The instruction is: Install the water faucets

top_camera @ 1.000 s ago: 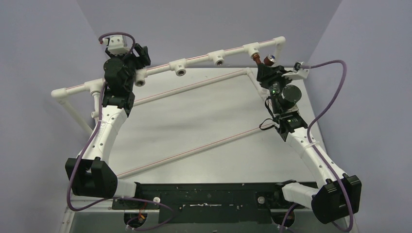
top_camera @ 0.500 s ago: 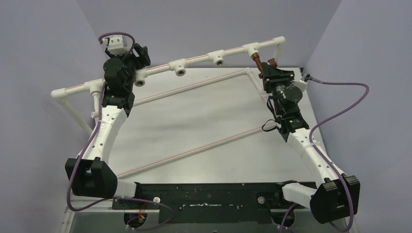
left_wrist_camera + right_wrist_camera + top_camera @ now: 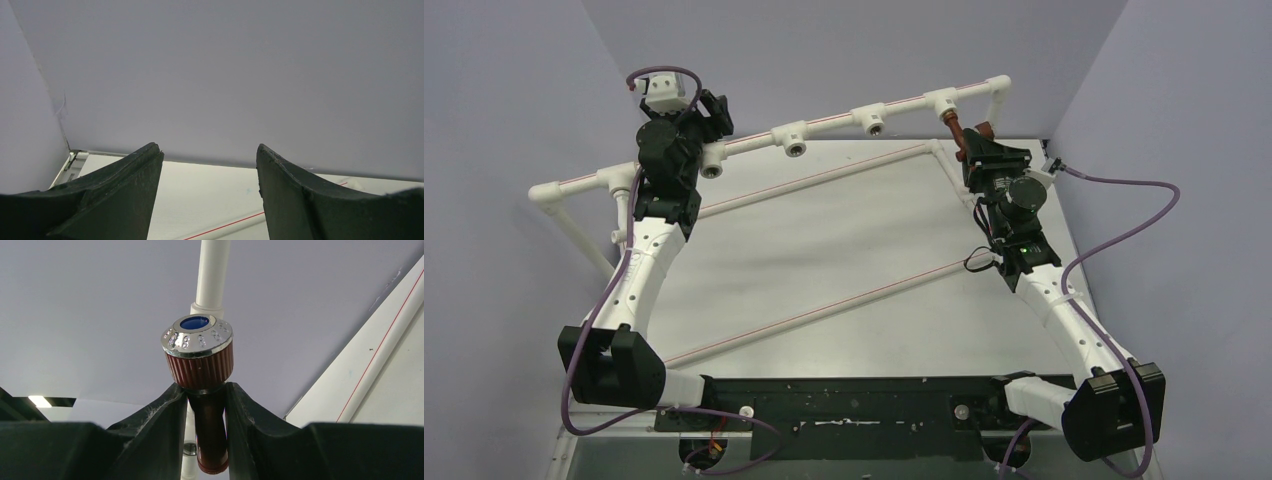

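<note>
Between right hand [image 3: 204, 405] fingers — reddish-brown faucet [image 3: 207, 390], silvery blue-centred cap.

left hand [image 3: 209, 152] fingers apart, right hand [image 3: 205, 390] pinched narrow

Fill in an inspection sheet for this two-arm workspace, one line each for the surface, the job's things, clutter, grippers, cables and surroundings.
Surface: pale table, crossed by two thin striped pipes.
Job's things: reddish-brown faucet with a silvery blue-centred cap, at the rightmost end of the white pipe frame; whether it is screwed in cannot be told. Three sockets look empty. White faucet: nothing seen.
Clutter: small pale specks on the black base rail.
Grippers: right gripper shut on the faucet's body below the cap; left gripper open, empty.
Cables: purple cables loop beside both arms.
Surroundings: plain grey-lilac walls.
</note>
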